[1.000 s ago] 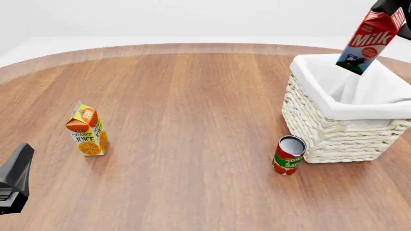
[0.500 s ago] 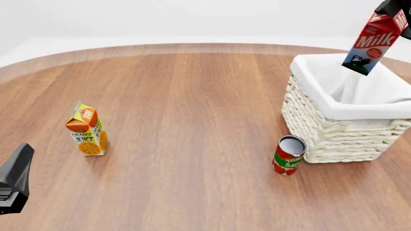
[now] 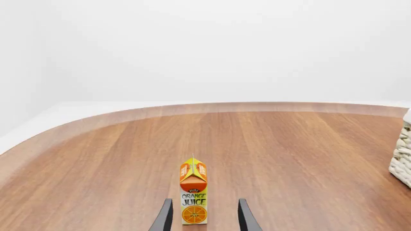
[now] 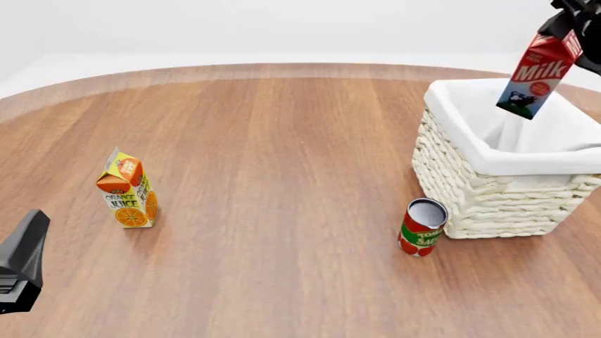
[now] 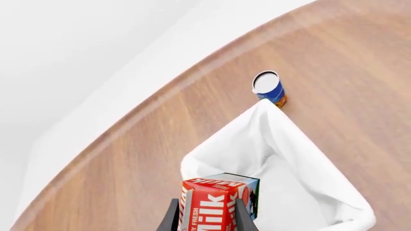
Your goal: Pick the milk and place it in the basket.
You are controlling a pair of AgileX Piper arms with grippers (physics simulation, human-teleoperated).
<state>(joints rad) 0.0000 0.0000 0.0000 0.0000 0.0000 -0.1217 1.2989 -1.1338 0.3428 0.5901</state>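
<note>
Since a second ago I have carried the milk slightly lower and further over the basket. My right gripper is clamped on the carton's red top. The carton hangs tilted, its long axis running from 1 o'clock down to 7 o'clock, its bottom corner above the cloth-lined hollow and not touching it. My judgement: straight down comes next. My left gripper idles, spread, facing the juice carton.

The round wooden table carries a juice carton near its left edge, a tomato can touching the basket at right, and a blue can beyond.
</note>
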